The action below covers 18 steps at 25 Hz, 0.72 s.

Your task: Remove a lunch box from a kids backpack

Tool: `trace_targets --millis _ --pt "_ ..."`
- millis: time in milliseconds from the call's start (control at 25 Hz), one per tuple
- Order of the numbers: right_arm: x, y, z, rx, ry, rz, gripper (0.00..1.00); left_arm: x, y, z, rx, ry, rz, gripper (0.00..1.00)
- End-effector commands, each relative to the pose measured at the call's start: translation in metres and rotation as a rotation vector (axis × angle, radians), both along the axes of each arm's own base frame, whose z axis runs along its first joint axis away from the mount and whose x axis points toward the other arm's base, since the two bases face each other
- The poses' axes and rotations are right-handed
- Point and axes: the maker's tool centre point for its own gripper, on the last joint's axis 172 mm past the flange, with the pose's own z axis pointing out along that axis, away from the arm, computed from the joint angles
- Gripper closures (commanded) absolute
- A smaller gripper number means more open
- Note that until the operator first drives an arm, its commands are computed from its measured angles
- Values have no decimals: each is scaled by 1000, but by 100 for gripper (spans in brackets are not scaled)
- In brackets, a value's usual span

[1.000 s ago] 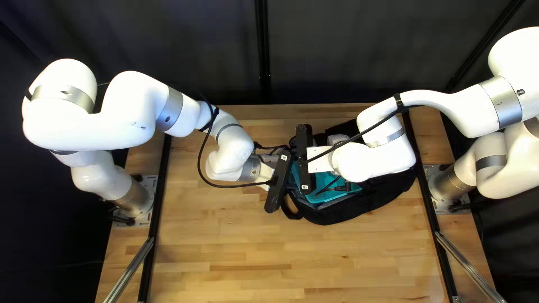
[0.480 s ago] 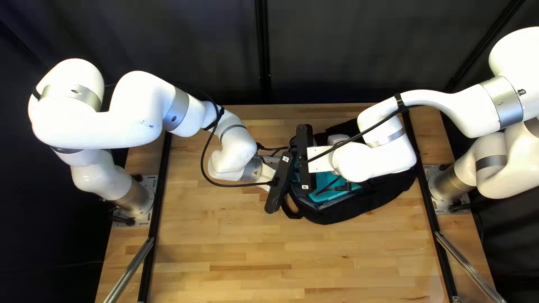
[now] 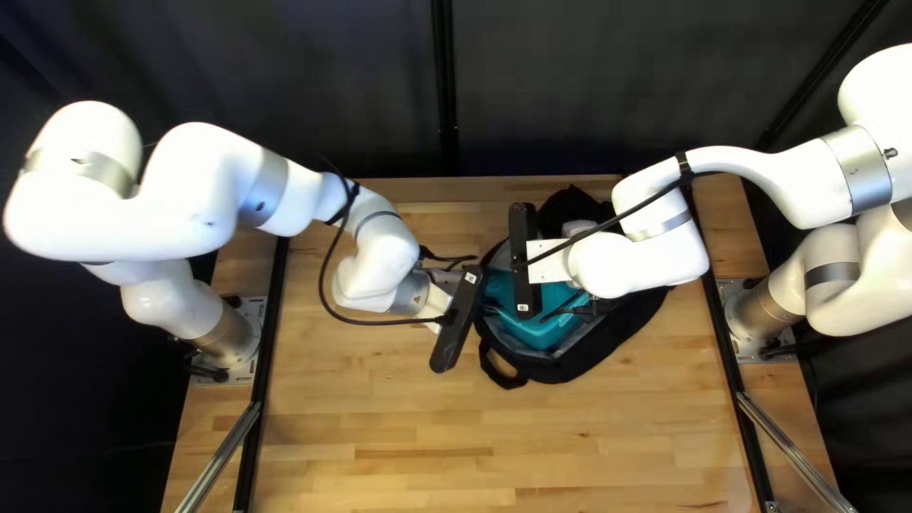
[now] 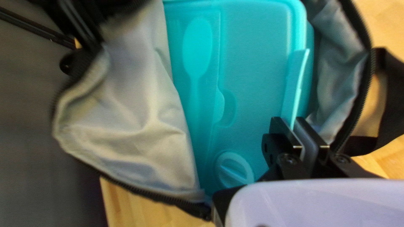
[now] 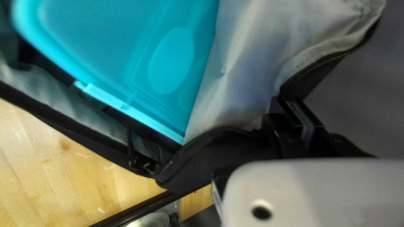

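Reaching inward mid-frame, the left end effector [image 3: 486,309] is clamping the thin latch [image 4: 298,84] of the teal plastic lunch box [image 4: 256,59]; the right end effector [image 3: 548,261] is pinching the black fabric backpack's edge [image 5: 290,90].

The black backpack [image 3: 613,342] lies on the wooden table [image 3: 399,418], unzipped and gaping, its pale grey lining [image 4: 134,109] creased, a strap loop [image 3: 503,380] at its side. Inside — lid showing through the opening — sits a teal lunch box [image 4: 261,50], with a spoon shape [image 4: 197,46] and round dial [image 4: 233,169] in its lid and a side clip [image 4: 296,86] slanting up.
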Motion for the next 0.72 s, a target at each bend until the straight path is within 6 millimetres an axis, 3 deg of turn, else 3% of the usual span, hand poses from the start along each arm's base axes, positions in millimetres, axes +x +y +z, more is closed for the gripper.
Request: trace_targets --millis 40,440,720 --pt "-2 0 2 0 0 -1 100 1 1 0 5 2 1 100" --pt "-3 5 -12 7 10 7 100 -1 6 9 11 -6 54 100" --pt "8 10 -20 12 12 22 100 1 10 16 12 -10 112 100"
